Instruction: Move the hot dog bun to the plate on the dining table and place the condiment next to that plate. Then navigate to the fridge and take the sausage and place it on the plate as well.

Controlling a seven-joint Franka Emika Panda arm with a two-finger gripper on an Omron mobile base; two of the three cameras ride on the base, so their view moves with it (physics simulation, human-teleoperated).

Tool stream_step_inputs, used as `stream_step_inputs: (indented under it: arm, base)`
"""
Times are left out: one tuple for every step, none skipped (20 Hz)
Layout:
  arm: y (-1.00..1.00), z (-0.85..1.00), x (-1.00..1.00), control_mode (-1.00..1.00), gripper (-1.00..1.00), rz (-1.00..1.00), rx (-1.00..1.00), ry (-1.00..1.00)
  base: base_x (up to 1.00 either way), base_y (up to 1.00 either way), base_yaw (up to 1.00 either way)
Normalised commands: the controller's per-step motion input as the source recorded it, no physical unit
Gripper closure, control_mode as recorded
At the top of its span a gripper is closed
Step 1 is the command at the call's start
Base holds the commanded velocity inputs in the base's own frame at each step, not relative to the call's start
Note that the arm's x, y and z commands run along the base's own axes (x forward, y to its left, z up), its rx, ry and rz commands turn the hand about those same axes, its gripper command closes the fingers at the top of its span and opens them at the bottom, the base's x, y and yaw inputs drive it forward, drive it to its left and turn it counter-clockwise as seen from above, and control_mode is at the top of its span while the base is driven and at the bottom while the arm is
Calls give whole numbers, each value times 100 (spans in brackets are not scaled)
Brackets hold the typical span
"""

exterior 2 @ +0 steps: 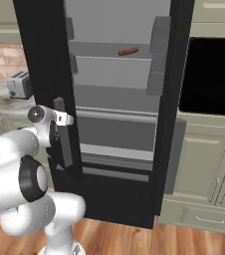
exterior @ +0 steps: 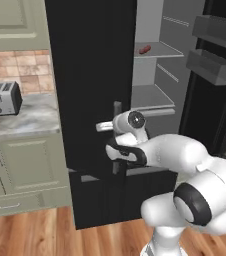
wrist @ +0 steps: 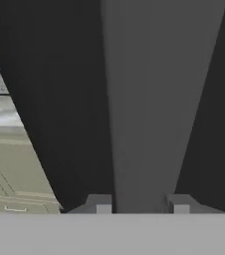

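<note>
Gripper (wrist: 139, 204) clamped tight on the fridge's (exterior: 92, 75) grey door handle (wrist: 144, 99), pressed right up against the black door. Fridge open, with the sausage (exterior 2: 128, 51) lying on an upper shelf (exterior: 157, 50) inside, well above the hand.

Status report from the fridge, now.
Gripper shut on the fridge door handle. Fridge open; sausage lying on an upper shelf, untouched. Nothing between arm and shelf but the door itself.
</note>
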Motion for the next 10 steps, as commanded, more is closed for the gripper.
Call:
stream_step_inputs:
  arm:
    - [89, 0, -77, -100, 100, 4, 0, 0]
    - [92, 0, -74, -100, 100, 3, 0, 0]
    - [95, 0, -73, -100, 100, 3, 0, 0]
    - [100, 0, -69, -100, -100, 2, 0, 1]
    - [100, 0, -61, -100, -100, 1, 0, 4]
    - [100, 0, -53, -100, -100, 1, 0, 7]
    - [100, 0, -50, -100, -100, 0, 0, 7]
    - [79, 0, -37, -100, -100, 0, 0, 6]
    - [31, 5, -46, -100, -100, 0, 0, 0]
    - [0, 16, -66, -100, -100, 0, 10, 0]
  base:
    - [0, 0, 0]
    - [0, 0, 0]
    - [0, 0, 0]
    - [0, 0, 0]
    - [0, 0, 0]
    - [0, 0, 0]
    - [0, 0, 0]
    - [0, 0, 0]
    - [0, 0, 0]
    - [0, 0, 0]
